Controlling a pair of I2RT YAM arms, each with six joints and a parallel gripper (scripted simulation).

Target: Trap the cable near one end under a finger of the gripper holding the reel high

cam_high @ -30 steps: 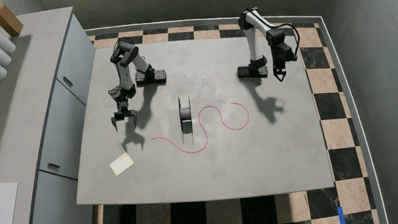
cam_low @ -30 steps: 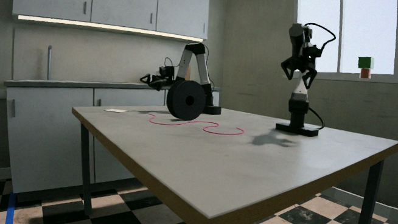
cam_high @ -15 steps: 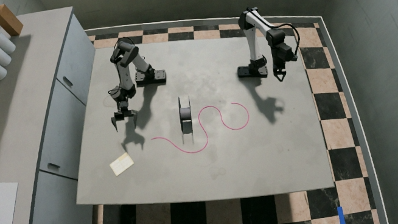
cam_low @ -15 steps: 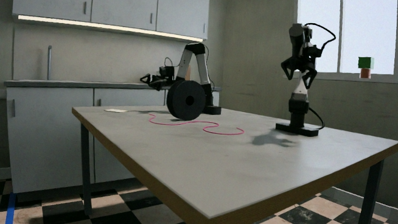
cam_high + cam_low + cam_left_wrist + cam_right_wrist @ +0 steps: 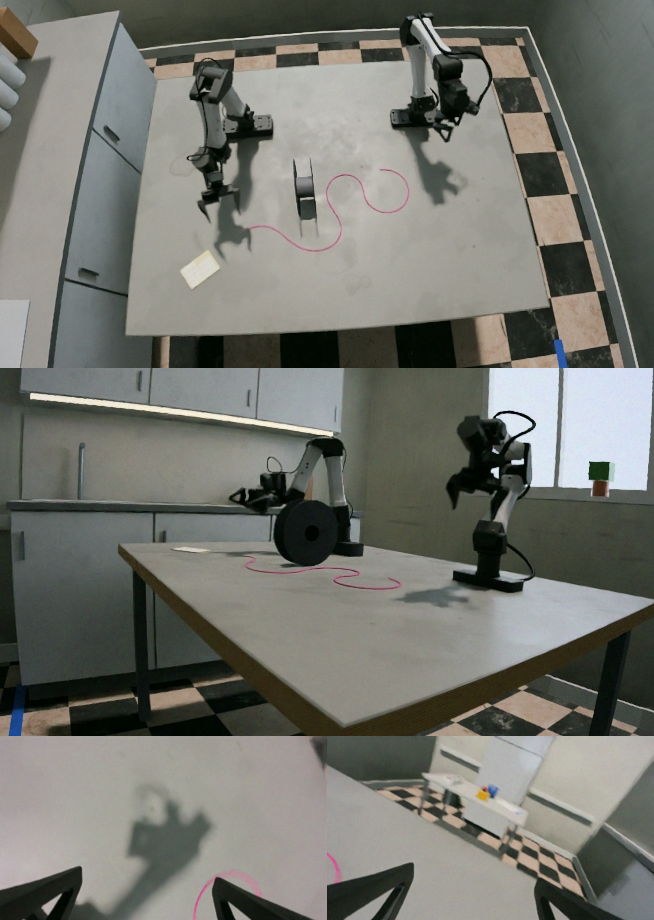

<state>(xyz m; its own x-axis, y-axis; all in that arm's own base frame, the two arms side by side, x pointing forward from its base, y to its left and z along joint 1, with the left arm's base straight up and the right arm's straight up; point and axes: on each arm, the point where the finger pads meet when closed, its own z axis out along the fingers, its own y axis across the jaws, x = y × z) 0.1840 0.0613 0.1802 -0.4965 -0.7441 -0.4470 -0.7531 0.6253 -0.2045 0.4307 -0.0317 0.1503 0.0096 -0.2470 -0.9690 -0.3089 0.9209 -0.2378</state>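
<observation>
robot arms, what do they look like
Both arms have white links with black joints, dark rectangular bases and thin black cables. Each hand is black with two tapering fingers, opened up by triangular gaps.

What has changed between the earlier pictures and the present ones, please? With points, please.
The left gripper (image 5: pixel 460 126) (image 5: pixel 470 493) (image 5: pixel 149 879) has shifted a little toward the middle of the table: its fingers, side by side in the top view before, are still so there. Nothing was grasped or released. The right gripper (image 5: pixel 223 216) (image 5: pixel 245 504) (image 5: pixel 476 876), reel (image 5: pixel 305 186) (image 5: pixel 320 550) and pink cable (image 5: pixel 341 227) (image 5: pixel 280 572) (image 5: pixel 197 900) (image 5: pixel 336 869) look unmoved.
</observation>
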